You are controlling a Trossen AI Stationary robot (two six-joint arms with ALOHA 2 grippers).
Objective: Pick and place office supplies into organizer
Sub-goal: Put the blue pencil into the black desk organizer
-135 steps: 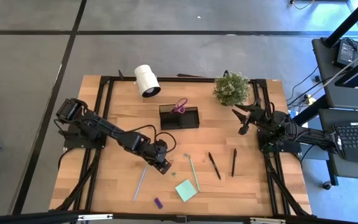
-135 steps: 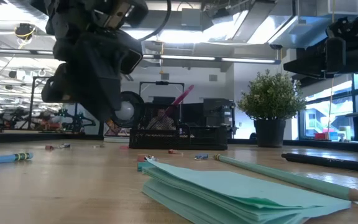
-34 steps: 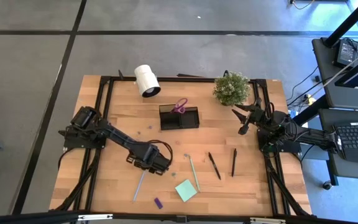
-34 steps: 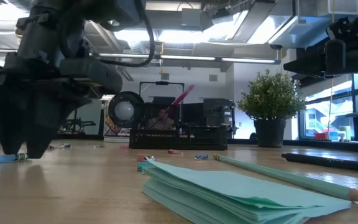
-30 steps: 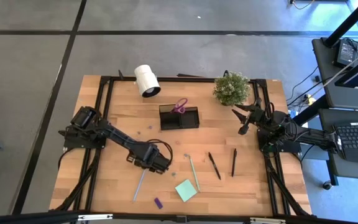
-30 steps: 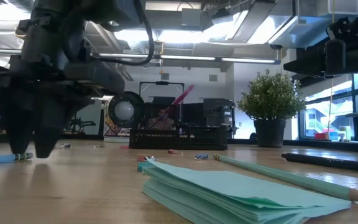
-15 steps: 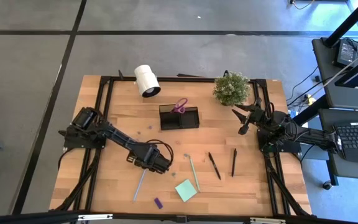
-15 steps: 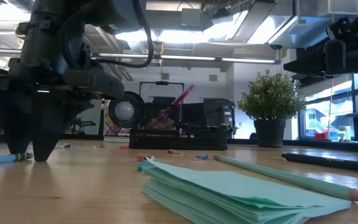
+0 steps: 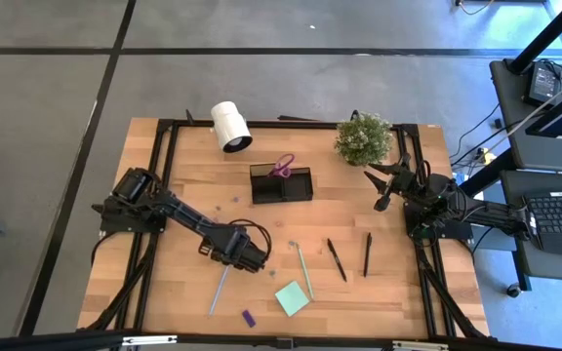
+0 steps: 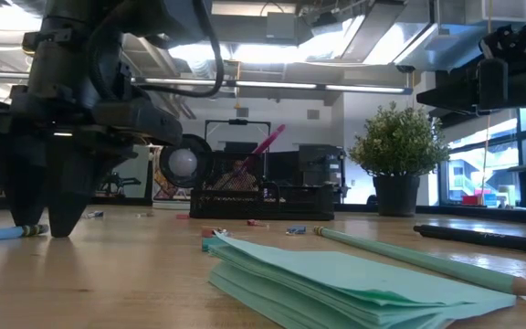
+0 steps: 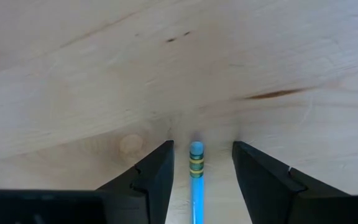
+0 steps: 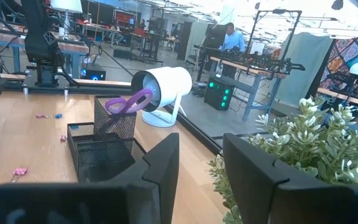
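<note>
Nearest the low camera lies a mint-green square sticky pad (image 10: 336, 283), its stacked sheets fanned slightly at the edge, with a pale green pencil (image 10: 418, 258) running along the wooden table (image 9: 193, 297) just beside it. From above, a tiny purple piece (image 9: 248, 318) lies near the pad by the table's front edge, and two black pens (image 9: 337, 259) lie side by side, apart from each other, to the right of the pale green pencil. To the left, the left gripper (image 9: 245, 263) stands low over the table with its fingers spread apart on either side of the upper end of a slim blue pencil (image 11: 196, 174); the wrist view shows that end, banded in green and yellow, in the gap between the two dark fingers (image 11: 157, 177), touching neither, and the rest of the pencil is cut off by the picture's edge. In the low view the fingertips (image 10: 57, 224) reach down to the tabletop around the pencil's banded end. Farther back sits a small black mesh rectangular organizer (image 9: 281, 183) with purple-handled scissors (image 9: 282, 167) standing in its taller section, handles up; what else lies inside is hard to make out. Behind it lie a white lamp (image 9: 230, 126) and a small green potted plant (image 9: 363, 138). The right gripper (image 9: 380, 190) waits raised at the table's right side near the plant, its fingers parted and holding nothing.
</note>
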